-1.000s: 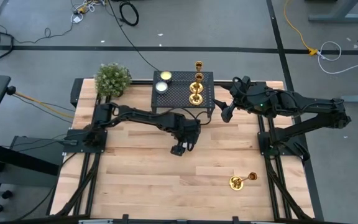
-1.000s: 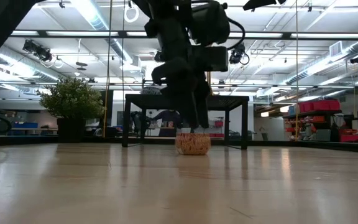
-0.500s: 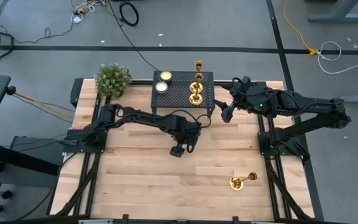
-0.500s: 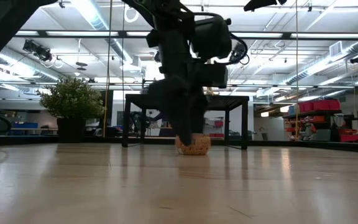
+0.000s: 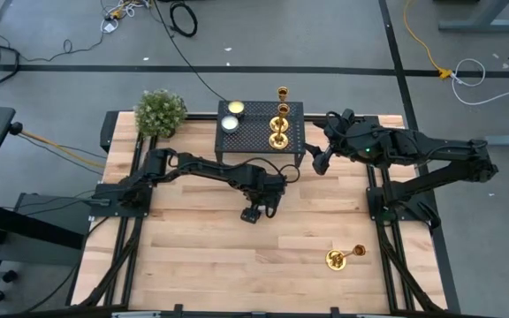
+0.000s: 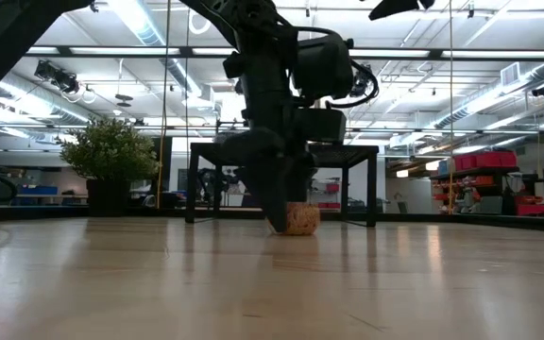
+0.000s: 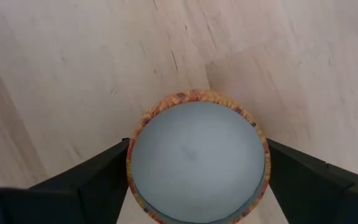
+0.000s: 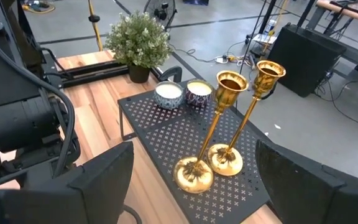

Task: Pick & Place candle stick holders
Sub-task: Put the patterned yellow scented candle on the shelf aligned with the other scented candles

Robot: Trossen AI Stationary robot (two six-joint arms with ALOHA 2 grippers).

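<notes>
Two gold candle stick holders [image 8: 229,118] stand upright by their round bases on a black perforated stand [image 5: 253,132] at the table's far side. A third one [image 5: 344,257] stands upright near the right front. My left gripper [image 5: 255,210] points down at mid-table, open, with a finger on each side of a round candle tin [image 7: 197,158] that has a patterned wall and a pale top. My right gripper [image 5: 318,162] hangs open in the air, right of the stand. My left gripper comes from above, pointing down, with one finger [image 7: 98,186] at each side of the tin's round wall [image 7: 130,163]. I cannot tell whether the fingers touch the wall. The tin stands on the table by its bottom.
Two small candle bowls [image 8: 182,93] sit on the stand's left part. A potted plant [image 5: 161,112] stands at the far left corner. Bare wood spreads across the table's near half.
My left gripper has sunk toward the table, so that its fingers now reach down on both sides of the candle tin. The tin has stayed where it was.
</notes>
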